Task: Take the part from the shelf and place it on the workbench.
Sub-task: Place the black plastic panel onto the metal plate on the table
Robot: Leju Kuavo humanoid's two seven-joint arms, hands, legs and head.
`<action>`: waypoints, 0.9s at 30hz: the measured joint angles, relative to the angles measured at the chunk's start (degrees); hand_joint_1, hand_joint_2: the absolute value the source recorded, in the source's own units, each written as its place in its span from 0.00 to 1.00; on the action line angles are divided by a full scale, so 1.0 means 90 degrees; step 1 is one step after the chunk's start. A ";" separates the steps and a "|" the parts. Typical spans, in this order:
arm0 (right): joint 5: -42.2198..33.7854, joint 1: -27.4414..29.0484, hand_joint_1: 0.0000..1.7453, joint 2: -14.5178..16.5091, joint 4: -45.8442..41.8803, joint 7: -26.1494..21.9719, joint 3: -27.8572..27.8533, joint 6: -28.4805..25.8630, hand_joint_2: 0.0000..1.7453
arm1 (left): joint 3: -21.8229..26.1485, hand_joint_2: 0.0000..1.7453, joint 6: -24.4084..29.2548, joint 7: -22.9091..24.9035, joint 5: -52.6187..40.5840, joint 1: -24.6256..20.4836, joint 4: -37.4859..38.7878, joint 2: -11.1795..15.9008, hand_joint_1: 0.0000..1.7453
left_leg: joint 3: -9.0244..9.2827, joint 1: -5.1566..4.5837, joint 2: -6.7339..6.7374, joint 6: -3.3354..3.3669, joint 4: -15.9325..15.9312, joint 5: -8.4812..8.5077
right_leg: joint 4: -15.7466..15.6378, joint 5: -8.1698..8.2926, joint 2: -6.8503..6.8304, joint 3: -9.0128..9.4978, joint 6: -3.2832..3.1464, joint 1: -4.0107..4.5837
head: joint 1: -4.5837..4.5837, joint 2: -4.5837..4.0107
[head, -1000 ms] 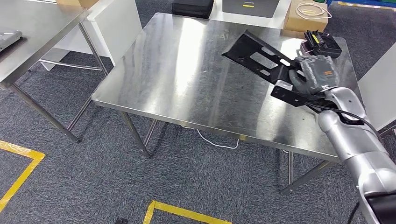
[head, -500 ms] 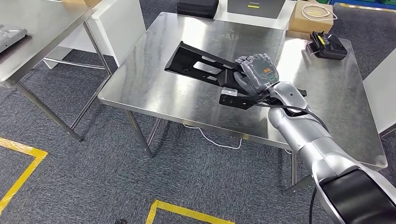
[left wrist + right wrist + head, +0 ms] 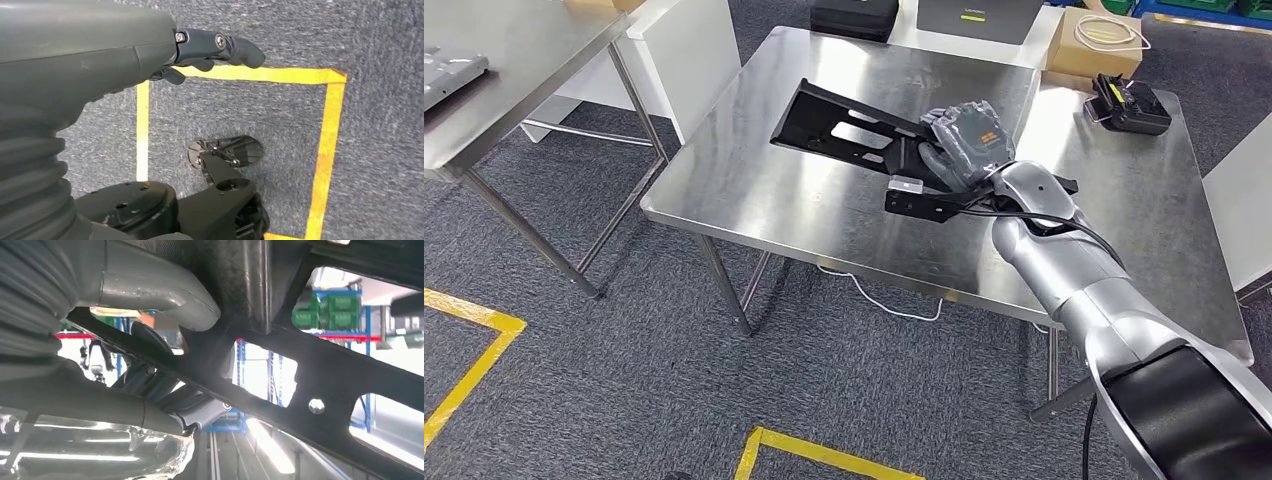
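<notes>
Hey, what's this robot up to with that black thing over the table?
The robot's right hand is gripping a flat black metal part with cut-out slots and holding it over a shiny steel workbench. The part is tilted, and whether it touches the surface yet is hard to tell. The left hand hangs at the robot's side over the grey carpet, holding nothing. A small black device sits on the bench's far corner.
</notes>
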 joint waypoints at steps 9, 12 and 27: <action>0.0026 -0.0012 1.00 -0.0052 0.0075 0.0036 0.0140 0.0066 1.00 | 0.0053 1.00 -0.0025 -0.0067 0.0009 0.0026 0.0008 0.0010 0.00 | -0.0099 0.0070 -0.0031 -0.0362 0.0334 -0.0242 | -0.1655 0.0588 0.0018 0.0891 -0.0113 -0.0013 | -0.0026 0.0000; 0.0009 -0.0037 1.00 -0.0059 0.0075 0.0036 0.0165 0.0075 1.00 | 0.0075 1.00 -0.0027 -0.0072 0.0010 0.0043 0.0010 0.0015 0.00 | -0.0604 0.0102 -0.0190 -0.0434 0.1415 -0.0796 | -0.1661 0.0569 0.0067 0.0917 -0.0210 -0.0010 | -0.0054 0.0000; -0.0021 -0.0149 1.00 -0.0170 0.0076 0.0030 0.0233 0.0148 1.00 | 0.0112 1.00 -0.0066 -0.0114 0.0016 0.0073 0.0021 0.0048 0.00 | -0.0090 0.0011 -0.0275 -0.0010 0.0104 -0.0043 | -0.0699 0.0000 0.0119 0.0505 -0.0238 0.0152 | -0.0053 0.0000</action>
